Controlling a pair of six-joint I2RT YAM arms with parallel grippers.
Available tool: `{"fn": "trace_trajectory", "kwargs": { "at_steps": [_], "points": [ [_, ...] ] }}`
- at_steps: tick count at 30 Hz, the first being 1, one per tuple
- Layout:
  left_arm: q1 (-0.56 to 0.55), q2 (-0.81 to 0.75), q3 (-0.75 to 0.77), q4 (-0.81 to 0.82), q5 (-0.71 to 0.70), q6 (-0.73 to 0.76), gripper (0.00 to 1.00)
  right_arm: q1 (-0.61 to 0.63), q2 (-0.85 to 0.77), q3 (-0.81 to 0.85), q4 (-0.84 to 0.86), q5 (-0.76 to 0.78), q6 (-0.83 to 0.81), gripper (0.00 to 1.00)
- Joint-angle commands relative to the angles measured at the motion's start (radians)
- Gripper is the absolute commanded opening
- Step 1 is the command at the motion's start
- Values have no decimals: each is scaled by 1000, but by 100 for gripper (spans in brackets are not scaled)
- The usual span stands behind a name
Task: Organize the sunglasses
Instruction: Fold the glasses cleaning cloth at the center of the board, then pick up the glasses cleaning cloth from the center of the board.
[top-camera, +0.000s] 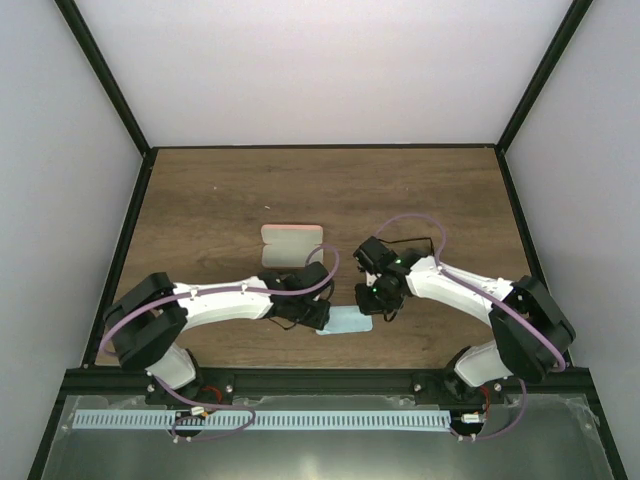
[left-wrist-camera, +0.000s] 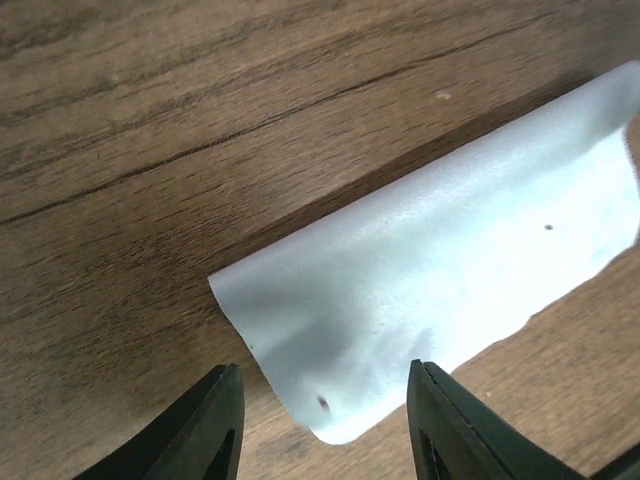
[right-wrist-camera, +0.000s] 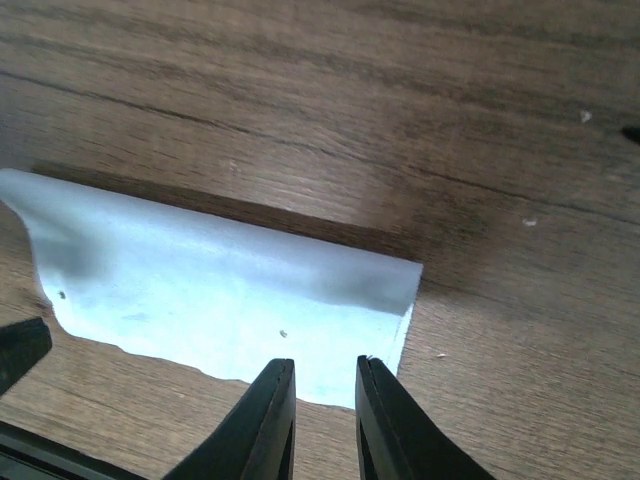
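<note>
The sunglasses are out of view in every frame. A light blue cloth (top-camera: 347, 323) lies folded on the wooden table near the front edge, between my two grippers. In the left wrist view the cloth (left-wrist-camera: 440, 270) has one rounded corner lying between the fingers of my left gripper (left-wrist-camera: 325, 425), which stands open and apart from it. In the right wrist view the cloth (right-wrist-camera: 220, 295) lies flat, its near edge just ahead of my right gripper (right-wrist-camera: 325, 415), whose jaws are parted by a narrow gap with nothing pinched.
A salmon-pink case (top-camera: 291, 245) rests on the table (top-camera: 220, 190) just beyond the left gripper (top-camera: 316, 316). The right gripper (top-camera: 376, 306) hovers at the cloth's right end. Black frame rails border the table on all sides.
</note>
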Motion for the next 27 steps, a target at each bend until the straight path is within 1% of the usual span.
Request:
{"fn": "trace_trajectory", "kwargs": {
  "at_steps": [1,4,7,10,13,18,22,23,27],
  "points": [
    [-7,-70,-14,9,16,18,47,10,9,63,-6,10,3,18],
    [-7,-141,-33,36,44,35,51,10,27,72,-1,13,3,18],
    [-6,-168,-45,34,25,33,52,10,40,73,8,11,9,17],
    [-4,-112,-34,6,20,22,52,10,62,70,-3,23,27,17],
    [-6,-44,-28,2,37,-8,52,10,74,63,-18,43,41,22],
    [-8,1,-39,29,55,-40,53,10,76,39,-21,45,42,34],
    [-8,15,-41,27,48,-40,55,9,78,13,-1,43,40,35],
    [-7,19,-38,24,45,-64,55,10,82,9,5,38,40,35],
    [-6,31,-35,25,49,-75,57,10,113,-5,20,28,36,34]
  ]
}}
